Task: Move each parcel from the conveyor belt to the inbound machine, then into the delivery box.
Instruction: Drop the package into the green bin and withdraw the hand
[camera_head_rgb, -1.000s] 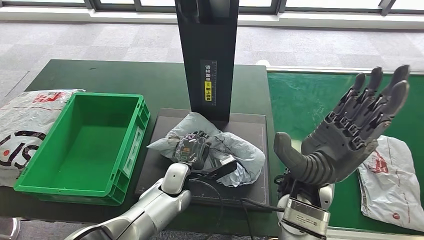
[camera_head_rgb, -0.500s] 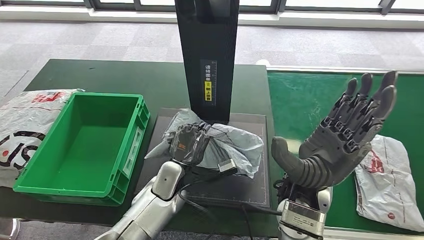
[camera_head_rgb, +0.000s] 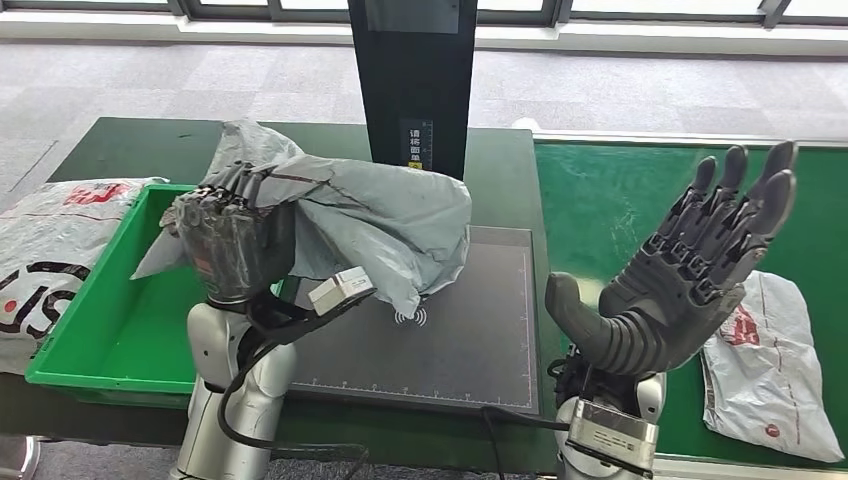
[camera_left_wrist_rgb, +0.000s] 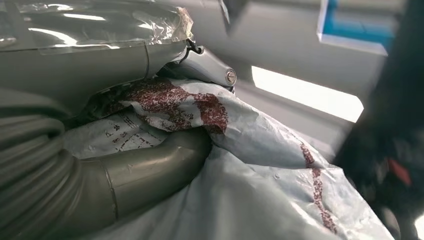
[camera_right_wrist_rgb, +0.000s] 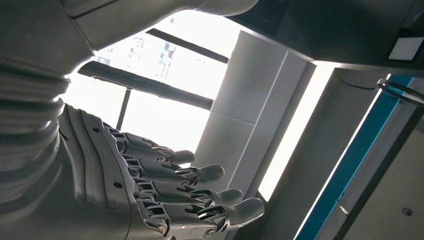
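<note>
1. The left hand (camera_head_rgb: 232, 245) has its fingers (camera_head_rgb: 215, 205) clamped on the crumpled grey plastic mailer parcel (camera_head_rgb: 370, 220), held in the air between the flat black inbound machine platform (camera_head_rgb: 450, 340) and the green plastic delivery box (camera_head_rgb: 150, 290), partly over the box's near wall.
2. To do this step well, I judge the hand should carry the parcel fully over the box's open middle before letting go — the trailing end could snag the rim.
3. The parcel's long axis runs roughly sideways, its loose end drooping toward the platform.
4. The right hand (camera_head_rgb: 690, 275) is raised beside the green conveyor belt (camera_head_rgb: 610, 200), fingers apart, holding nothing — a white plastic parcel (camera_head_rgb: 770, 370) waits there.
</note>
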